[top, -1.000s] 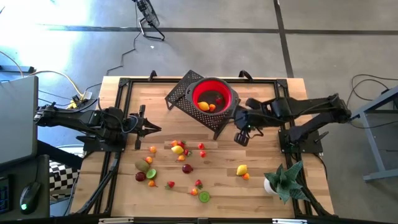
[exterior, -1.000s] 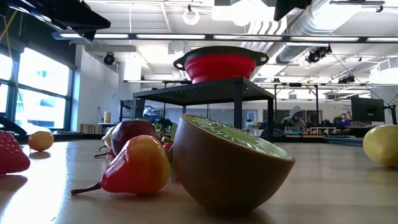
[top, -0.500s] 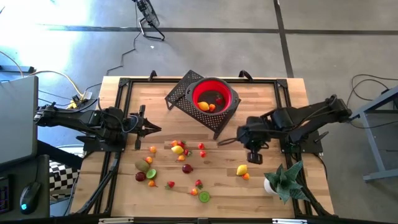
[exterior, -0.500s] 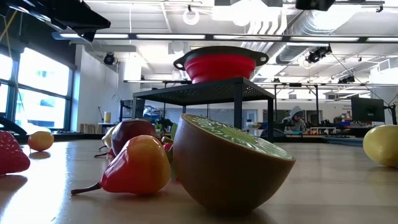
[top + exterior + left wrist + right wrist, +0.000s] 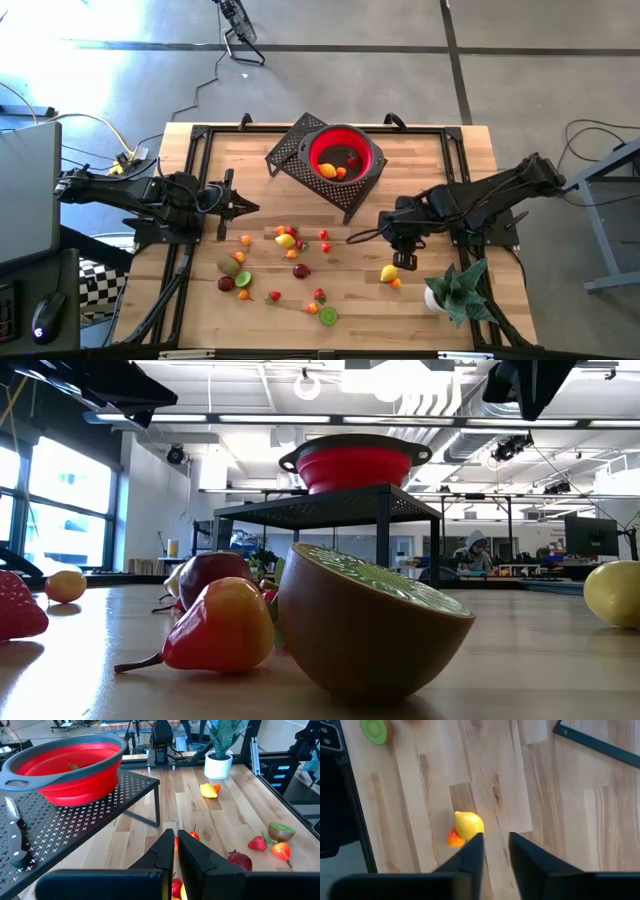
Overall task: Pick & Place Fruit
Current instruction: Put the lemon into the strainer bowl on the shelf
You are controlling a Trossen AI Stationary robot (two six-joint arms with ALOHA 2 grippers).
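Note:
Small toy fruits lie scattered on the wooden table: a cluster (image 5: 290,240), a kiwi half (image 5: 328,316) and a yellow lemon (image 5: 389,272) with a small orange fruit (image 5: 396,283) beside it. The red bowl (image 5: 345,155) sits on a black perforated stand and holds a few fruits. My right gripper (image 5: 404,261) hovers open over the table just beside the lemon (image 5: 469,825), touching nothing. My left gripper (image 5: 250,207) waits shut at the table's left side, left of the cluster.
A spiky green plant in a white pot (image 5: 452,290) stands at the near right corner, close to my right gripper. A knife (image 5: 12,835) lies on the stand (image 5: 300,150) beside the bowl. Black frame rails run along the table's left and right sides.
My right gripper has travelled from beside the bowl's stand toward the table's near edge, ending next to the yellow lemon. The fruits and the bowl have stayed where they were.

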